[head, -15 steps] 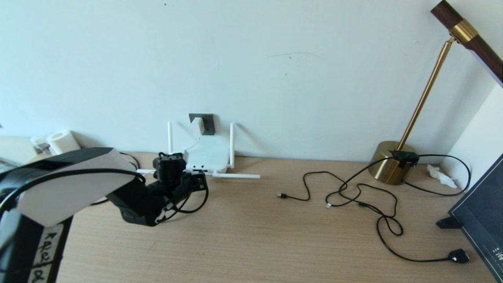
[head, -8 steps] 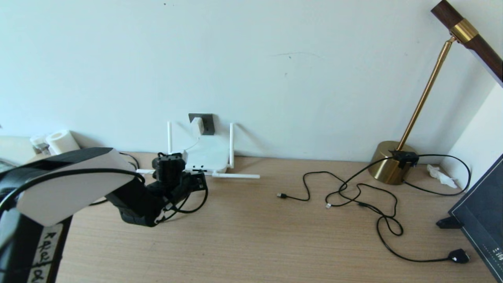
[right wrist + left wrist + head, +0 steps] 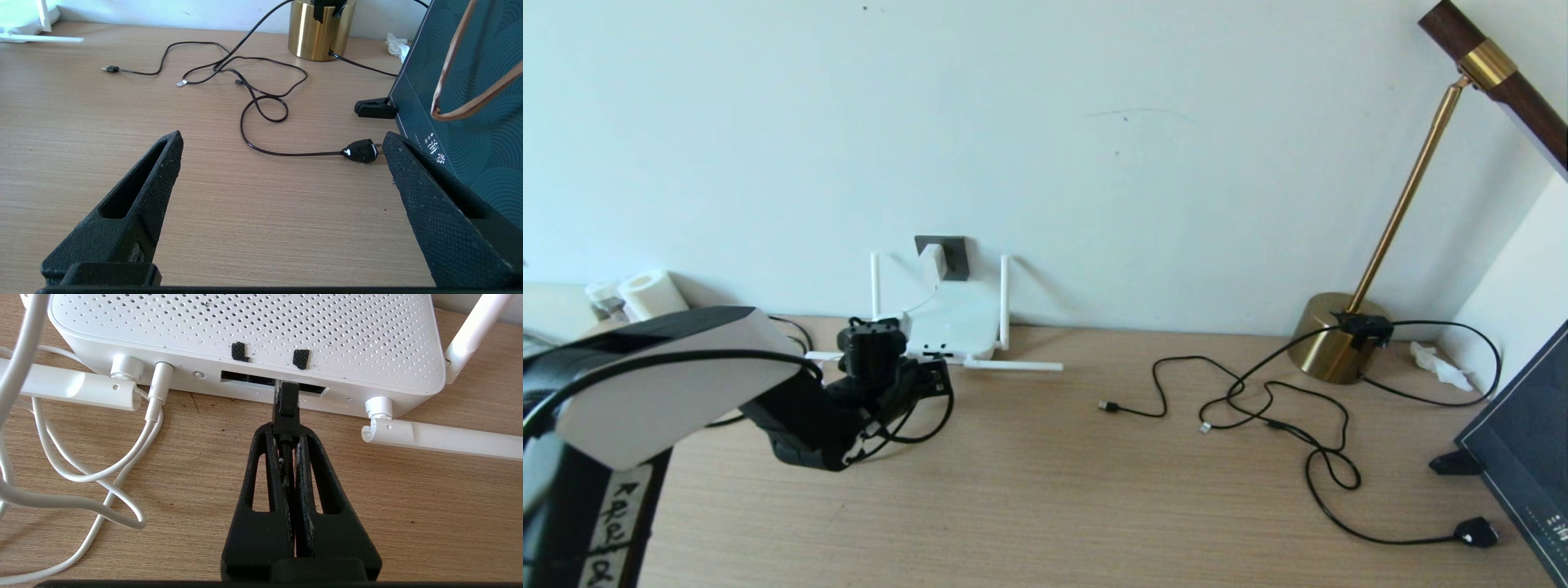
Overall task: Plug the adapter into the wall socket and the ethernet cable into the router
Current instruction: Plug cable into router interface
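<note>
The white router [image 3: 953, 322] lies flat against the wall, its port edge facing me. Above it, the white adapter [image 3: 933, 261] sits in the dark grey wall socket [image 3: 956, 251]. My left gripper [image 3: 286, 435] is shut on the ethernet cable's black plug [image 3: 286, 406]. The plug's clear tip is at the mouth of the router's [image 3: 245, 330] dark port row; how deep it sits I cannot tell. The cable loops behind the left gripper [image 3: 935, 377]. My right gripper [image 3: 282, 136] hangs open low over the bare desk at the right, holding nothing.
Two antennas [image 3: 441, 437] lie folded on the desk beside the ports. The adapter's white cord [image 3: 81, 473] coils nearby. Thin black cords [image 3: 1258, 400] and a small black plug [image 3: 359, 150] lie near the brass lamp base [image 3: 1331, 339]. A dark box [image 3: 470, 102] stands at the right.
My left arm has stayed still with the plug in it. Nothing has moved.
</note>
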You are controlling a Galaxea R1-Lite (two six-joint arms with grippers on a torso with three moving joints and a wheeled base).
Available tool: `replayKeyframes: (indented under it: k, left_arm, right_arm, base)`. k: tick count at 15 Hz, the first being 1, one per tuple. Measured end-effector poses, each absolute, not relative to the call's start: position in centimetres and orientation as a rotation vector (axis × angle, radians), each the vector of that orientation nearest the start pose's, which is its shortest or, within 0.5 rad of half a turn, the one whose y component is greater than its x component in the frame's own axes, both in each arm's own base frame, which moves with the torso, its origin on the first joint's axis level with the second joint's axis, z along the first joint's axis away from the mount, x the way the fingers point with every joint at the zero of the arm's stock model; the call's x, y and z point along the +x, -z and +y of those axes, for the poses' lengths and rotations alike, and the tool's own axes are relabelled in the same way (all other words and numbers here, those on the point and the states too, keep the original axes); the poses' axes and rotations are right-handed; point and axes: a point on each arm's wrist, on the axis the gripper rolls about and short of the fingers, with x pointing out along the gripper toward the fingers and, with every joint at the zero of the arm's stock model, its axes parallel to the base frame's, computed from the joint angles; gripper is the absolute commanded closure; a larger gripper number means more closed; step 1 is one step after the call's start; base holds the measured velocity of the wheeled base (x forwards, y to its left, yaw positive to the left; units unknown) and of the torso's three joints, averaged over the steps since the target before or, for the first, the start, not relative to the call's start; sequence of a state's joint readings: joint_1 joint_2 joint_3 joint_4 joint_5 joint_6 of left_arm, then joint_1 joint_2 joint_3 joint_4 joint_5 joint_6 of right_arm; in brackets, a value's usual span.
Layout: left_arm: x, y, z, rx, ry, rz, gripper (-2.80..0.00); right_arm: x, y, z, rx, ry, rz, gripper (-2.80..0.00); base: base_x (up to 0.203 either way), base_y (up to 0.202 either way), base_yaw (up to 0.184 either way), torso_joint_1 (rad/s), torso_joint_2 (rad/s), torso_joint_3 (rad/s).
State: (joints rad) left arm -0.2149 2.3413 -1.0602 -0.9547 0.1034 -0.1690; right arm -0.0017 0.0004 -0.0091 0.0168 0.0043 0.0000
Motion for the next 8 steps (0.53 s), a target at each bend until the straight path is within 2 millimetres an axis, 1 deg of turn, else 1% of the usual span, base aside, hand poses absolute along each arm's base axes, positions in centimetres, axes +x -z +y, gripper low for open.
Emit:
replayKeyframes:
  k: [8]
  left_arm:
    - [42.3,-3.69,-9.01,-0.113,0.085,0.33,0.0]
  right_arm:
    - [-2.35,-7.63,0.01,0.0,-0.003,0.008,-2.8]
  base:
    - [0.0,0.0,0.0,0.0,0.0,0.0]
